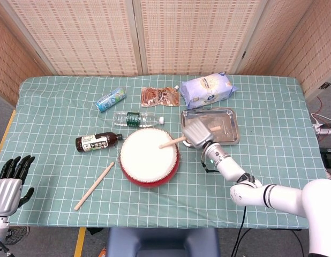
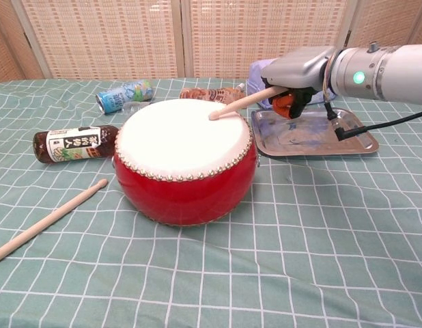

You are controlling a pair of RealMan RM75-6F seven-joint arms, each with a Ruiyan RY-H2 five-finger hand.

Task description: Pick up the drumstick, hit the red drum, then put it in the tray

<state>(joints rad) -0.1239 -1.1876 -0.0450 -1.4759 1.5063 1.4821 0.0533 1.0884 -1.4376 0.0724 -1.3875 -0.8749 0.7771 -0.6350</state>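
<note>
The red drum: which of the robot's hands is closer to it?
The right hand. It sits beside the red drum, next to the tray, holding a drumstick over the drumhead. The left hand hovers over the table's near-left corner.

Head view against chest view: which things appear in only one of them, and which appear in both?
Only the head view shows the left hand over the table's near-left corner, holding nothing, and the whole clear water bottle. Both views show the red drum's side wall. Both show the right hand holding a drumstick over the drumhead, the tray, and a second drumstick on the cloth.
</note>
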